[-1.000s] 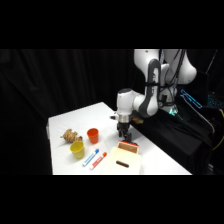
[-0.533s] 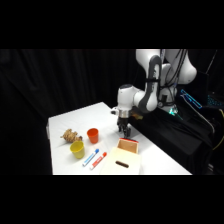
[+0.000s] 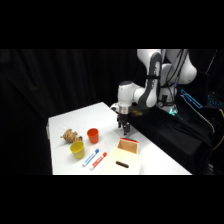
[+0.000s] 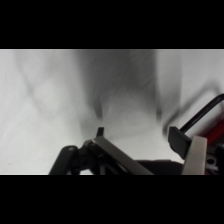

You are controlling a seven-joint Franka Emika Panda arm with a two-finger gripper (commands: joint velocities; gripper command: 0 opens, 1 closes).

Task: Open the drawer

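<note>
The drawer (image 3: 126, 154) is a flat cream box near the table's front edge, with a reddish-orange rim showing at its far end and a short dark slot in its top. My gripper (image 3: 125, 131) hangs just above and behind that far end. In the wrist view the gripper (image 4: 139, 136) is open, with bare white table between its two dark fingers (image 4: 177, 140). The drawer's red front shows at the lower right. A thin dark bar (image 4: 201, 116) slants across that corner.
Left of the drawer lie a blue marker (image 3: 90, 157) and a red marker (image 3: 99, 160). Farther left stand an orange cup (image 3: 92, 135) and a yellow cup (image 3: 77, 149), with a small brown object (image 3: 70, 135) behind them. The table's right edge (image 3: 160, 150) runs close past the drawer.
The arm's wrist has risen slightly and drifted a little to the right. The drawer has slid a little further open; the cups and markers have stayed where they were.
</note>
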